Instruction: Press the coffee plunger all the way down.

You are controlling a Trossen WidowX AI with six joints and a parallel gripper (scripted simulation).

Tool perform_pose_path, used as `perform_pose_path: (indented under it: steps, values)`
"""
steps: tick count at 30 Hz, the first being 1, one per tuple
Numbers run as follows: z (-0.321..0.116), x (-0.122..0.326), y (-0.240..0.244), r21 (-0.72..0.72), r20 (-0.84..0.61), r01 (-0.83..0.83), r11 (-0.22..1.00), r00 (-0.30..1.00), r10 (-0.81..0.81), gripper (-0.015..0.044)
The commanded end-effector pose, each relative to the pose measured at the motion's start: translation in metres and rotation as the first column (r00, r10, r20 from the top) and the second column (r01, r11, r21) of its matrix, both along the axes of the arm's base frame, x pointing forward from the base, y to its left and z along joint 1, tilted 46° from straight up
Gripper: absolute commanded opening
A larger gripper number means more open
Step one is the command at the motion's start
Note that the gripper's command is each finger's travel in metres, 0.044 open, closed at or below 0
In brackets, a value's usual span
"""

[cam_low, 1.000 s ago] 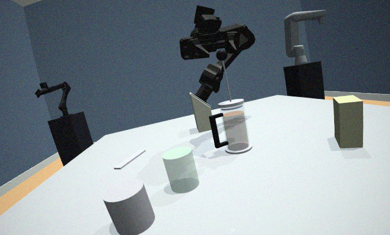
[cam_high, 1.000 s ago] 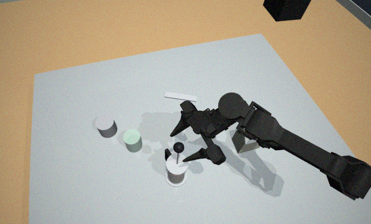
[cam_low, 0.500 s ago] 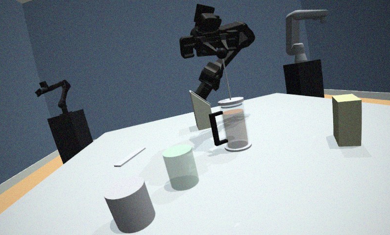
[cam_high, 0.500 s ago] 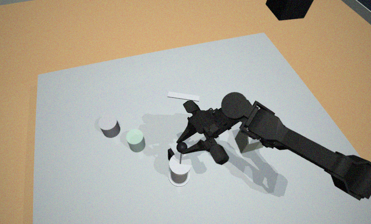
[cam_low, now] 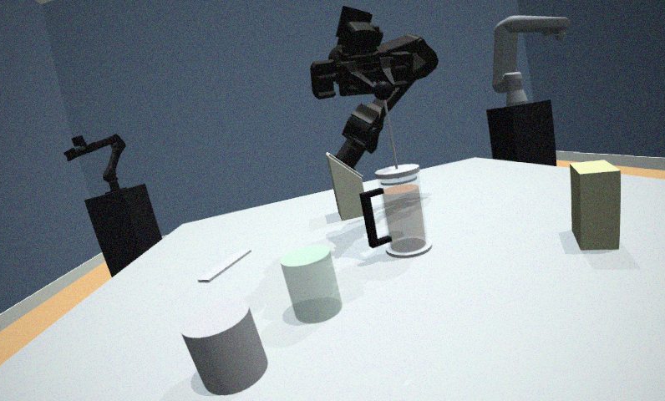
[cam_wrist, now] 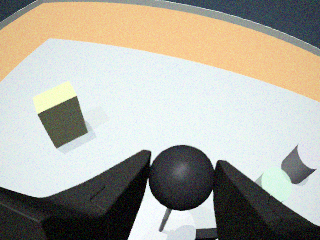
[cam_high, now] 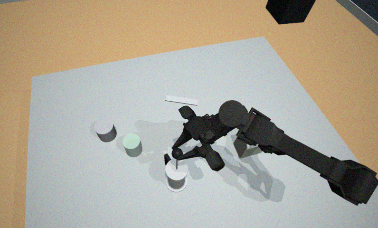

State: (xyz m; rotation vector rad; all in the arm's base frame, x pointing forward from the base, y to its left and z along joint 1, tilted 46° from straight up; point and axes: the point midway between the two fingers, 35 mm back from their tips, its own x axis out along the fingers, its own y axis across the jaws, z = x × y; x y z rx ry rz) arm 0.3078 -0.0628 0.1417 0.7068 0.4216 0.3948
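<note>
Plunger knob [cam_wrist: 182, 178] | fingers touching both sides | rod raised [cam_low: 390, 134]

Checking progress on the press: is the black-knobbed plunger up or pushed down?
Up. The black round knob sits high on its thin rod above the white lid, clamped in the gripper.

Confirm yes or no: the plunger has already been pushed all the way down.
No. The knob sits high on its rod, well above the lid, gripped by the gripper.

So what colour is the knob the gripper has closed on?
Black; the knob shows best in the wrist view, between the gripper fingers.
</note>
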Motion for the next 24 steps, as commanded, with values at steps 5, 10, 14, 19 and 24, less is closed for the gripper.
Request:
perform_pose_path:
  steps: [5, 10, 14, 19, 24]
  values:
    - [-0.018, 0.001, 0.011, 0.003, -0.025, -0.003, 1.0, 1.0, 0.003, 0.0126]
    - [-0.025, 0.003, 0.015, 0.001, -0.027, -0.004, 1.0, 1.0, 0.004, 0.0126]
    - [-0.03, 0.004, 0.019, 0.0, -0.028, -0.004, 1.0, 1.0, 0.004, 0.0126]
    - [-0.036, 0.006, 0.025, 0.0, -0.029, -0.004, 1.0, 1.0, 0.004, 0.0126]
    - [-0.042, 0.007, 0.03, -0.001, -0.029, -0.004, 1.0, 1.0, 0.004, 0.0126]
